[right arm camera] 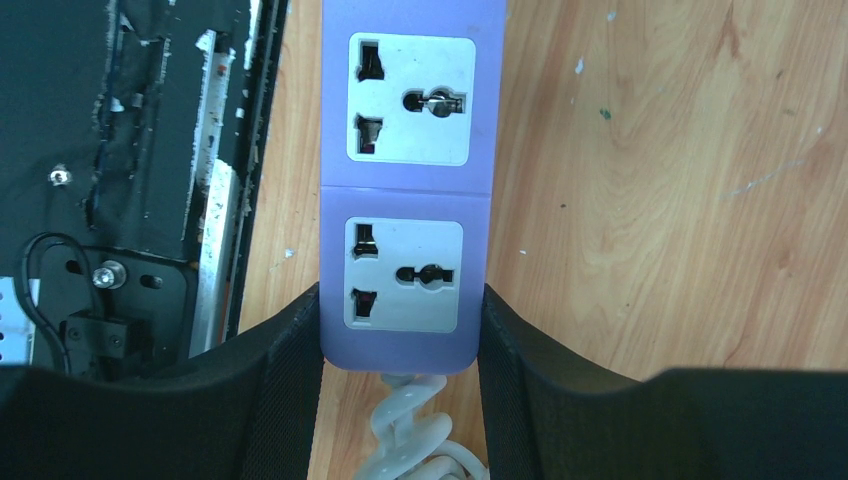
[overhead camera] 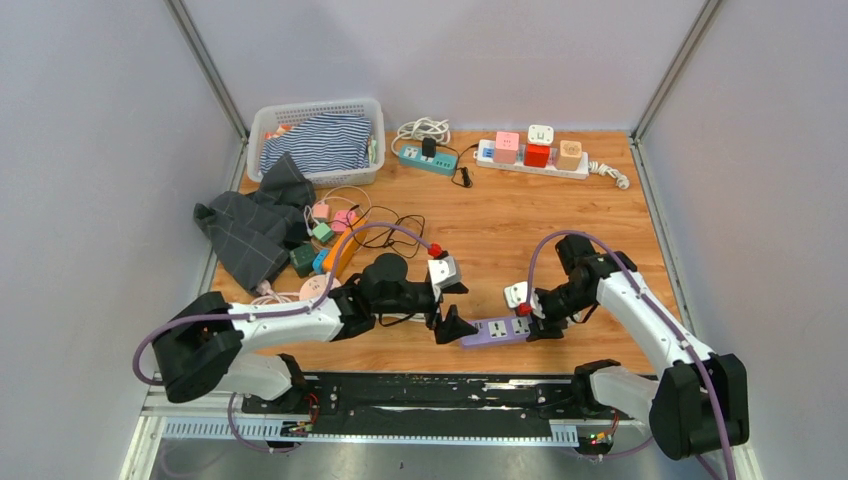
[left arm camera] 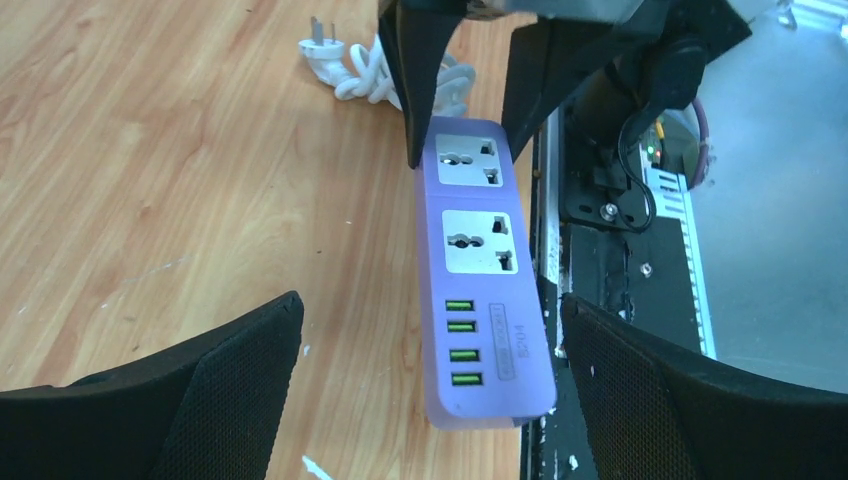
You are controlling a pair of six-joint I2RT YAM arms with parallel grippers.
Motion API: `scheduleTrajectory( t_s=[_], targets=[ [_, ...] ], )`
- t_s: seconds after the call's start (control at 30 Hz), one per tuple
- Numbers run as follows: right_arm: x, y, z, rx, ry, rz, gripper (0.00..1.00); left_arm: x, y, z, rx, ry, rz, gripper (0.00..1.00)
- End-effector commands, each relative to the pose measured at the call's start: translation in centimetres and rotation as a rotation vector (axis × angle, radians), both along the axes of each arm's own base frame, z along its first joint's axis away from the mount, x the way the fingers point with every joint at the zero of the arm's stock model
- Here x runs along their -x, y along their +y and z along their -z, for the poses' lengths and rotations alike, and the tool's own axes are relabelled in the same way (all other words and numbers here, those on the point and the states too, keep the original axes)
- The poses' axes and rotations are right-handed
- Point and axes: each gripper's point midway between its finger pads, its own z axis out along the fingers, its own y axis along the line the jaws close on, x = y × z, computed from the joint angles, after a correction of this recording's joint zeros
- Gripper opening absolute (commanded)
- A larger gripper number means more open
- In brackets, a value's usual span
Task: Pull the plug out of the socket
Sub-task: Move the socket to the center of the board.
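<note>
A purple socket strip point(overhead camera: 495, 330) is held up above the table's near edge. Both of its sockets point(right arm camera: 410, 98) are empty, and so are its green USB ports point(left arm camera: 462, 342). My right gripper point(right arm camera: 400, 300) is shut on the strip's cord end, with a finger pressed against each long side. The left gripper point(left arm camera: 430, 310) stands open around the USB end, with a gap on both sides. A white plug point(left arm camera: 320, 40) with bare prongs lies on the wood beside the coiled white cord point(left arm camera: 372, 78), not in any socket.
At the back stand a teal strip point(overhead camera: 428, 160) with a black plug in it and a white strip point(overhead camera: 530, 160) carrying coloured cube adapters. A white basket point(overhead camera: 262, 125) of cloth, a grey cloth point(overhead camera: 250, 235) and tangled cables with small chargers point(overhead camera: 330, 235) fill the left. The black base rail point(overhead camera: 420, 395) runs just past the near edge.
</note>
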Motion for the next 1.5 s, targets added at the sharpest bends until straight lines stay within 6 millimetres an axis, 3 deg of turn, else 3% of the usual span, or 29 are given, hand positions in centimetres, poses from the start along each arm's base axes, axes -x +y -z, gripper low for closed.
scheduleTrajectory(
  t_s=[0.0,0.2,0.47,0.73,0.87,0.93,1.07,1.13,1.3,1.37,1.47],
  targets=[
    [1.5,0.7,-1.5,-0.070,0.058,-0.035,0.00,1.3,-2.3,-0.3,0.024,-0.097,0.117,1.00],
    [1.6,0.8,-1.8,-0.081,0.075,-0.032,0.00,2.3,-4.0,1.5,-0.018,-0.108,0.159,1.00],
    [1.6,0.8,-1.7,-0.075,0.089,-0.023,0.00,3.2,-4.9,2.9,-0.052,-0.133,0.186,0.98],
    [1.4,0.7,-1.6,-0.074,0.095,-0.008,0.00,2.9,-5.5,4.3,-0.093,-0.144,0.144,0.85],
    [1.4,0.6,-1.6,-0.073,0.097,-0.005,0.00,2.8,-5.7,4.5,-0.097,-0.138,0.144,0.69],
    [1.4,0.6,-1.6,-0.073,0.098,-0.005,0.00,3.0,-5.8,4.5,-0.094,-0.135,0.152,0.50],
    [1.3,0.6,-1.6,-0.073,0.097,-0.003,0.00,2.9,-5.8,4.6,-0.097,-0.133,0.149,0.02],
    [1.3,0.6,-1.5,-0.072,0.098,0.007,0.01,2.9,-5.8,4.5,-0.095,-0.133,0.145,0.00],
    [0.5,0.5,-1.7,-0.071,0.088,0.090,0.61,2.7,-5.7,4.4,-0.097,-0.128,0.126,0.00],
    [0.2,0.6,-2.2,-0.083,0.068,0.119,0.75,2.6,-5.7,4.5,-0.099,-0.122,0.117,0.00],
    [-0.4,0.6,-3.4,-0.111,0.027,0.160,0.83,2.0,-5.5,4.6,-0.105,-0.114,0.081,0.00]
  ],
)
